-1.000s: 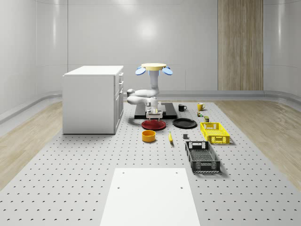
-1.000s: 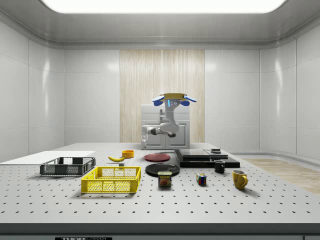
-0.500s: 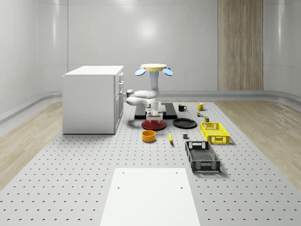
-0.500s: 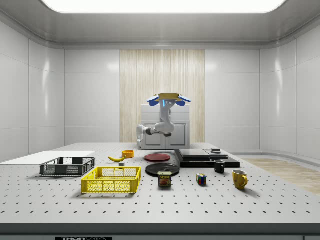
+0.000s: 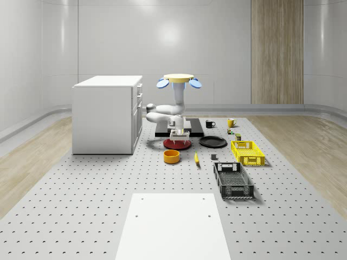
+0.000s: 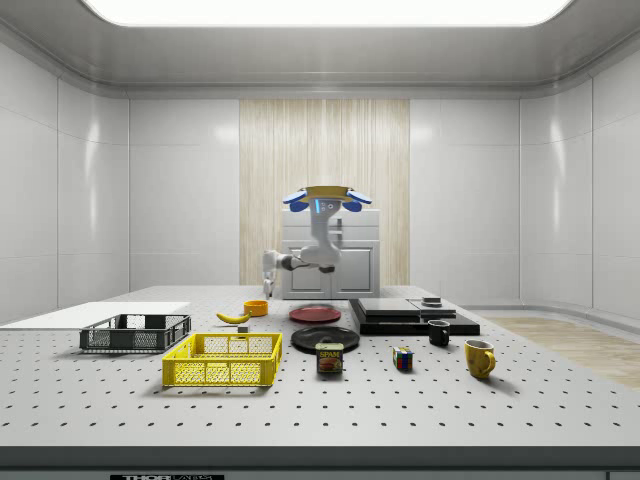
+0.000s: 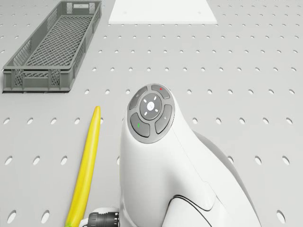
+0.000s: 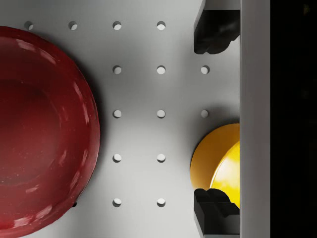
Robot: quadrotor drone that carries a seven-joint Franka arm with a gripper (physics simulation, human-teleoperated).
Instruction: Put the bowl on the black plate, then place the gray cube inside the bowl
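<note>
A: Any writing reading out?
B: Can [image 6: 329, 359] in the side view's lower middle is showing a label, seemingly "SPAM". "THORLABS" is legible on the table's front edge

A: Bowl?
B: Orange bowl [image 5: 172, 156] is sitting upright, mouth up, on the perforated table [image 5: 81, 206], just left of centre in the whole-scene view. Round, so no long axis. It is lying in front of the red plate [image 5: 177, 143]; black plate [image 5: 212, 142] is lying to that plate's right. Gray cube [image 5: 214, 157] is resting near the banana [image 5: 196, 157]

A: Robot?
B: Drone [image 5: 179, 79] is hovering above the red plate's far side. Gripper [image 8: 213, 119] is hanging between red plate and bowl, fingers [image 8: 214, 30] standing spread apart, gripping nothing

A: Room?
B: Bare table is showing left of the bowl; black crate [image 5: 233, 180] and yellow crate [image 5: 248, 152] are crowding the right
</note>
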